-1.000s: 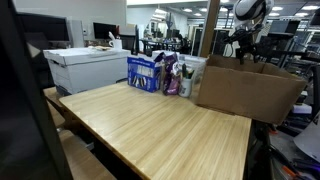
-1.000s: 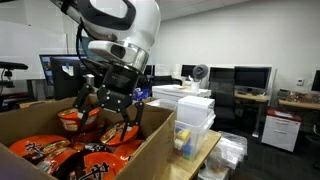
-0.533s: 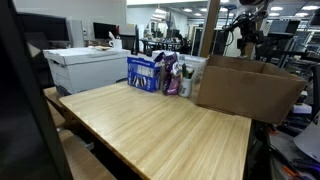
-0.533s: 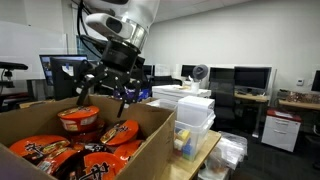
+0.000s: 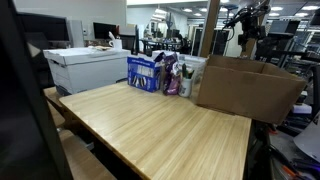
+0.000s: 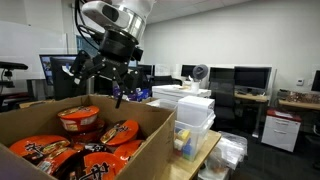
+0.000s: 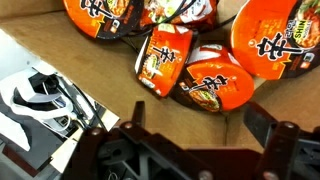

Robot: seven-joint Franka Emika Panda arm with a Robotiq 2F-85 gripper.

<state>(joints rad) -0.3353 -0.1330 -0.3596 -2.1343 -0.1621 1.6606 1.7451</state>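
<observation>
Orange noodle bowls sit packed in a cardboard box, at twelve o'clock from the wide-open, empty fingers in the wrist view; a careless descent could crush a lid.

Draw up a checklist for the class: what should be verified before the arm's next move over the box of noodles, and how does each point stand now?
1. Jaws of the gripper open: ok.
2. Nothing held between them: ok.
3. The gripper is above the rim of the box: ok.
4. The noodle bowls show in the wrist view: ok.
5. Bowls lie free of the packet: not ok, it rests against one.
</observation>
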